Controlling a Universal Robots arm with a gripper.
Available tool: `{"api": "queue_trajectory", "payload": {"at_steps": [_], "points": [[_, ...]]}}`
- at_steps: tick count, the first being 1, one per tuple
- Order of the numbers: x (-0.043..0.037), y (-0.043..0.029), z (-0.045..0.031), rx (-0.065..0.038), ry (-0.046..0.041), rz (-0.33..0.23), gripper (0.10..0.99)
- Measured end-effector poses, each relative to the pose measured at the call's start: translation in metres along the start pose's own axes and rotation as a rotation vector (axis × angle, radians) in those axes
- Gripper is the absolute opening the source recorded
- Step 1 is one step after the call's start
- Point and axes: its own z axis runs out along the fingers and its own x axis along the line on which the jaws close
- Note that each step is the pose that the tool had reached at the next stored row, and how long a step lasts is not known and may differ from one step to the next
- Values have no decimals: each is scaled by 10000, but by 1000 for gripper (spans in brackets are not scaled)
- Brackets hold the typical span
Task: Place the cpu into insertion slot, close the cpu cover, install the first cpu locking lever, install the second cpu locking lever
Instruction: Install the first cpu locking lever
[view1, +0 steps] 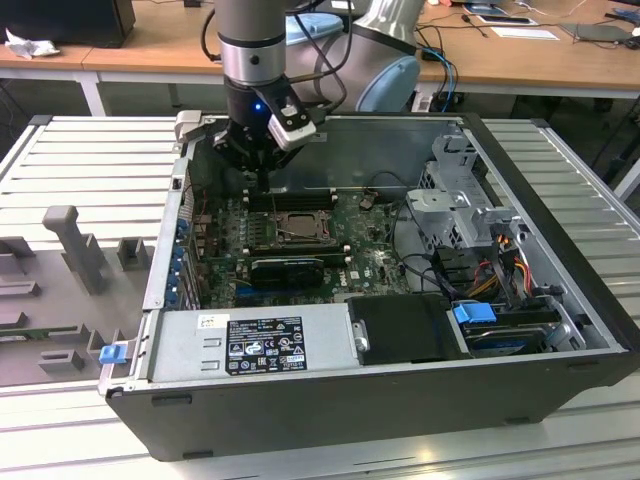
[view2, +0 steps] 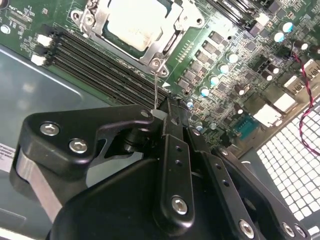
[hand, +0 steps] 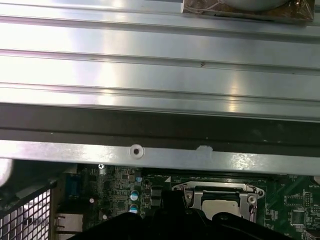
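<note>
In the second wrist view the pale cpu (view2: 134, 20) lies in the insertion slot (view2: 95, 22), and the silver cpu cover (view2: 169, 41) rests down around it. A thin wire locking lever (view2: 156, 85) rises from the socket's corner to my gripper (view2: 161, 114), whose black fingers are shut on its tip. In the exterior view my gripper (view1: 262, 180) hangs over the back edge of the insertion slot (view1: 290, 228) inside the open computer case. The first wrist view shows the cpu (hand: 220, 204) framed by the cover (hand: 247, 196).
Long black RAM slots (view2: 95, 65) run beside the socket. The case's metal wall (hand: 160, 155) stands close behind the gripper. A power supply (view1: 255, 340), a drive cage (view1: 460, 200) and loose cables (view1: 500, 255) crowd the case. Grey fixtures (view1: 70, 245) sit at the exterior view's left.
</note>
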Motion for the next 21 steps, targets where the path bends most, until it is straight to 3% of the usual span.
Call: {"api": "queue_trajectory", "payload": {"at_steps": [5,8,12,13,14,15,18,19,20,21], "points": [[-58,-3,4,1,0,0,106],[-147,-7,12,1,6,2,106],[-391,-18,36,-10,73,2,106],[-433,-21,41,-83,89,3,106],[-467,-22,48,-299,79,9,106],[-484,-23,57,-426,74,12,106],[-503,-25,147,-438,75,-22,106],[-521,-27,185,-456,83,-327,106],[-539,-28,198,-633,71,-325,106],[-546,-28,216,-723,62,-322,106]]}}
